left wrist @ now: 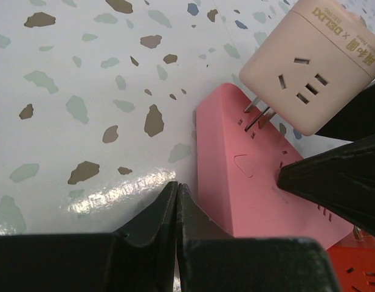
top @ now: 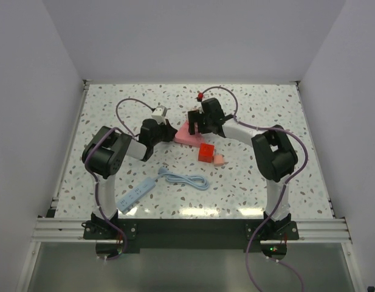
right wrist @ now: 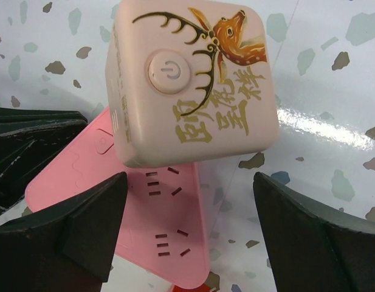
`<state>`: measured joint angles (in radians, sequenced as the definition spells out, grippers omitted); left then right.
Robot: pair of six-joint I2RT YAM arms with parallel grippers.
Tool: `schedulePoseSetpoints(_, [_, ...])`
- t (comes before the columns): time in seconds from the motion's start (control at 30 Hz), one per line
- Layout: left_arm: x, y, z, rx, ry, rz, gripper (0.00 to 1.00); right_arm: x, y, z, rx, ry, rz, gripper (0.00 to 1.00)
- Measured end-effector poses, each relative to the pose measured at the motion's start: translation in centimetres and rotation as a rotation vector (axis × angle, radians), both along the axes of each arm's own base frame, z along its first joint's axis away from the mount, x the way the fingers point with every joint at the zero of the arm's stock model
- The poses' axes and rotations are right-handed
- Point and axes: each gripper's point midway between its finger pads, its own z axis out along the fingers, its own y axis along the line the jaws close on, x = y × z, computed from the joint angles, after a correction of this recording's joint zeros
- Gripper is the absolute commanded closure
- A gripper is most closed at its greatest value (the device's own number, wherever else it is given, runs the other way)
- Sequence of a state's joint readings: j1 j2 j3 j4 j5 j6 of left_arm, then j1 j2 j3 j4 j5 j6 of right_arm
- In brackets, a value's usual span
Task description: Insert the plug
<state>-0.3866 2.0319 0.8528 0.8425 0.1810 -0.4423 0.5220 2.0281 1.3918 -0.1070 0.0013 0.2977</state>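
The plug (right wrist: 187, 79) is a pale salmon cube with a deer picture and a power button. It stands tilted on the flat pink triangle (right wrist: 157, 213), and its metal prongs (left wrist: 255, 112) are partly in the triangle's slots. My right gripper (right wrist: 190, 182) is open, its fingers spread wide to either side just short of the plug, not touching it. My left gripper (left wrist: 176, 185) is shut on nothing, its tips on the table beside the pink triangle (left wrist: 248, 182). In the top view the right gripper (top: 196, 121) hides the plug over the triangle (top: 186, 135), and the left gripper (top: 171, 131) is beside it.
A bright red cube (top: 206, 152) sits just in front of the triangle, with a small salmon cube (top: 219, 159) against its right side. A white and blue power strip (top: 137, 194) and its coiled cable (top: 186, 180) lie nearer the arm bases.
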Motion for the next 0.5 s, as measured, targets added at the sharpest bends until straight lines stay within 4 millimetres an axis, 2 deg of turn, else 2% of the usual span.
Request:
schedulePoseSetpoints(0.17, [-0.1, 0.0, -0.2, 0.003, 0.006, -0.003, 0.93, -0.5, -0.4, 0.0, 0.002, -0.003, -0.002, 0.04])
schedulePoseSetpoints(0.3, [-0.1, 0.0, -0.2, 0.003, 0.006, -0.002, 0.93, -1.5, -0.9, 0.3, 0.005, -0.001, 0.003, 0.03])
schedulePoseSetpoints(0.5, [0.1, 0.5, -0.2, 0.009, 0.003, 0.005, 0.93, -3.0, -1.1, 3.1, 0.049, -0.036, 0.027, 0.01])
